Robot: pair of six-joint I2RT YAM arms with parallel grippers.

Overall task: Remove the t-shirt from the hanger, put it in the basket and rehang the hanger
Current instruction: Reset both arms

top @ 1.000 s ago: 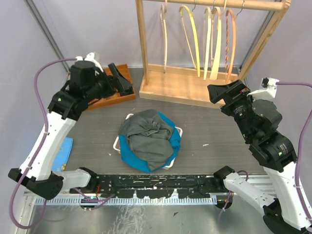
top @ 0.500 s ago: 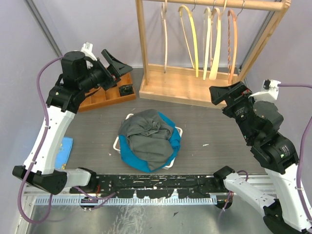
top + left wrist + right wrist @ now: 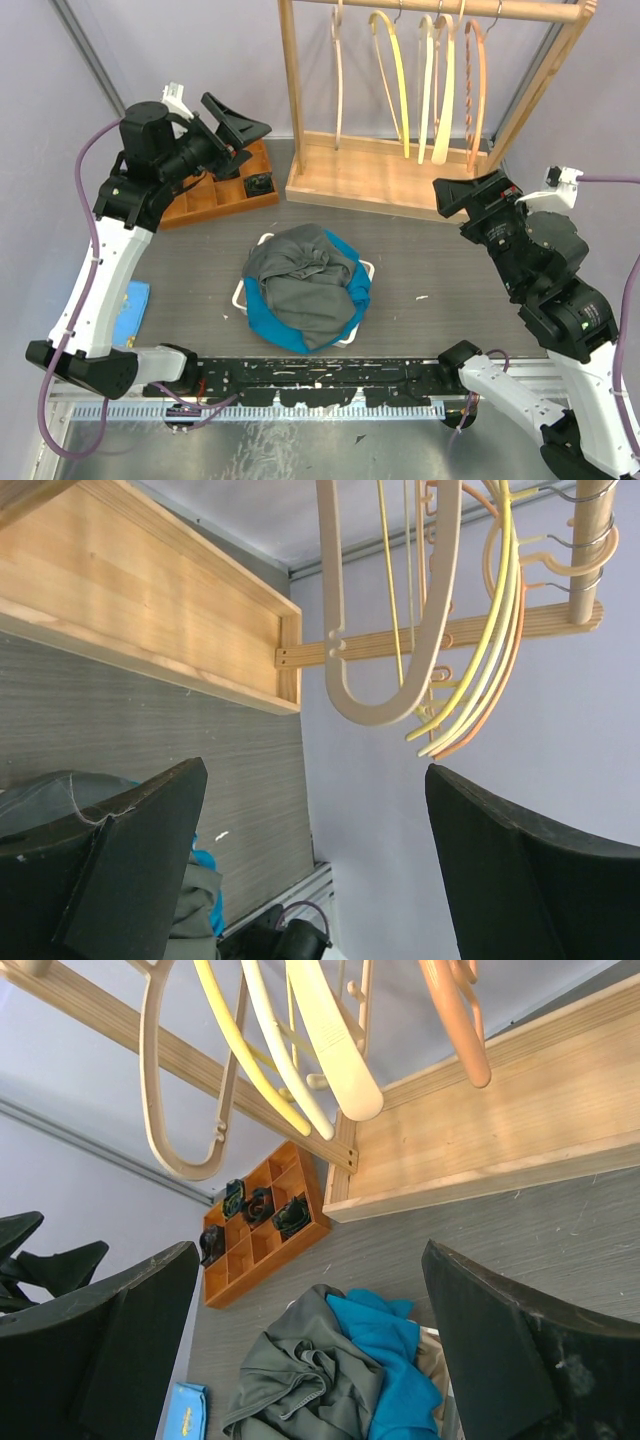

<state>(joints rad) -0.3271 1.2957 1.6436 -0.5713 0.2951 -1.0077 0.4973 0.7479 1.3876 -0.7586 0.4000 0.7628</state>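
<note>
Both of my pincers are empty and held high; the left pincer (image 3: 312,770) has its jaws wide apart at ten o'clock of the table (image 3: 450,270), and the right pincer (image 3: 310,1250) is just as wide apart at three o'clock; every one of the hangers (image 3: 380,712) on the rack (image 3: 370,175) at twelve o'clock hangs bare, so I judge the shirt to be off already; the grey t-shirt (image 3: 300,285) lies crumpled at the centre, on top of a blue garment (image 3: 355,300) in a white basket (image 3: 240,297), though I cannot tell which of the two was the one to remove; what remains, I think, is to draw back cleanly: jaws apart, wrists above the pile, well clear of the hanger ends so nothing snags or swings; the table is dark, wood-grained and flecked with a few white specks toward three o'clock; a compartmented wooden tray (image 3: 215,195) sits at ten o'clock, a blue pad (image 3: 130,310) at eight; pale lilac walls (image 3: 200,40) close in behind.
</note>
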